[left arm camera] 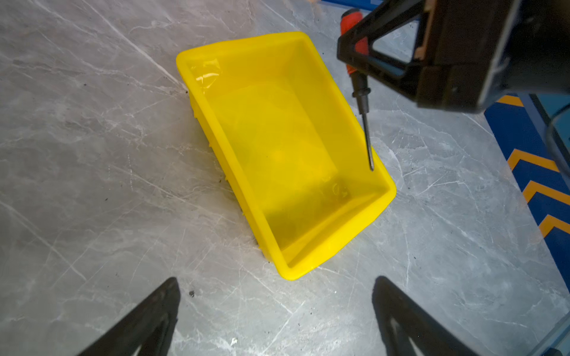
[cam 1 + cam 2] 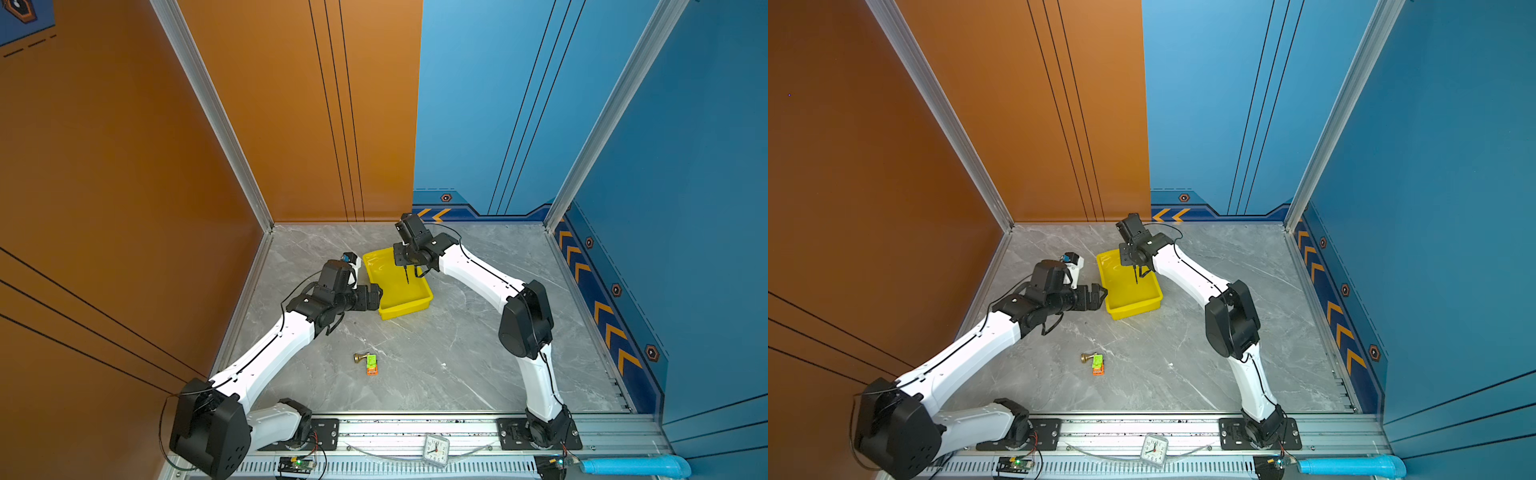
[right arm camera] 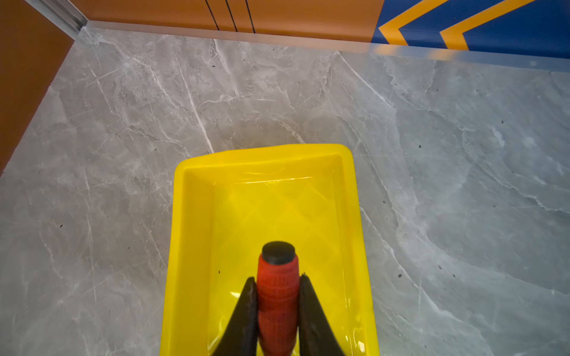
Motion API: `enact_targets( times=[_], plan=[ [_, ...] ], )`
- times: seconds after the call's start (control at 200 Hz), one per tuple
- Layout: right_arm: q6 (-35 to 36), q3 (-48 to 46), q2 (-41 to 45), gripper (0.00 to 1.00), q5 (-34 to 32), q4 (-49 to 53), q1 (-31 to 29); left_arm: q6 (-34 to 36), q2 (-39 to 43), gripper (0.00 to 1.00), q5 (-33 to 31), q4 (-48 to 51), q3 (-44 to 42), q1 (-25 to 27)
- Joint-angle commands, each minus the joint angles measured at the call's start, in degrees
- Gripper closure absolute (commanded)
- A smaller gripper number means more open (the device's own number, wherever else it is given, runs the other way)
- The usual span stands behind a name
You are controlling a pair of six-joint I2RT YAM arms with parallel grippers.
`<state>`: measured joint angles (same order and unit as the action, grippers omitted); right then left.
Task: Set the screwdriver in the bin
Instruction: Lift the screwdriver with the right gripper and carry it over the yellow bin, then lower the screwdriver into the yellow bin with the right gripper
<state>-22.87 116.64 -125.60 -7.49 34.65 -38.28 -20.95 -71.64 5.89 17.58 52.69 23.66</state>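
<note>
right hand [image 3: 277, 283]: clenched on screwdriver [image 1: 364, 101] handle | screwdriver: shaft down, above bin [image 3: 262, 152] | left hand [image 1: 276, 280]: released, empty, just beside bin | bin: on counter [image 2: 436, 353]

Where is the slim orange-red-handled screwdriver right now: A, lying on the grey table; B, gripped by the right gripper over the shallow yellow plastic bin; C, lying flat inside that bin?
B: the right gripper pinches the screwdriver by its handle, shaft hanging over the bin.
</note>
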Motion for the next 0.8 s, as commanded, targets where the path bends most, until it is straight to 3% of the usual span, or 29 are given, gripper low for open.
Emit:
enact_targets(
  times=[0.0, 0.365, 0.791],
  plan=[
    [2.3, 4.4, -3.6, 1.00, 0.8, 3.0, -0.1, 0.5, -2.2, 0.02, 0.2, -0.5, 1.7, -0.2],
    [0.8, 9.3, -11.8, 1.00, 3.9, 3.5, 0.7, 2.6, -7.3, 0.02, 3.6, -4.4, 2.7, -0.1],
    [0.3, 9.6, -16.1, 1.00, 4.6, 3.5, 0.8, 2.1, -7.5, 0.02, 4.4, -4.6, 2.0, -0.3]
  ],
)
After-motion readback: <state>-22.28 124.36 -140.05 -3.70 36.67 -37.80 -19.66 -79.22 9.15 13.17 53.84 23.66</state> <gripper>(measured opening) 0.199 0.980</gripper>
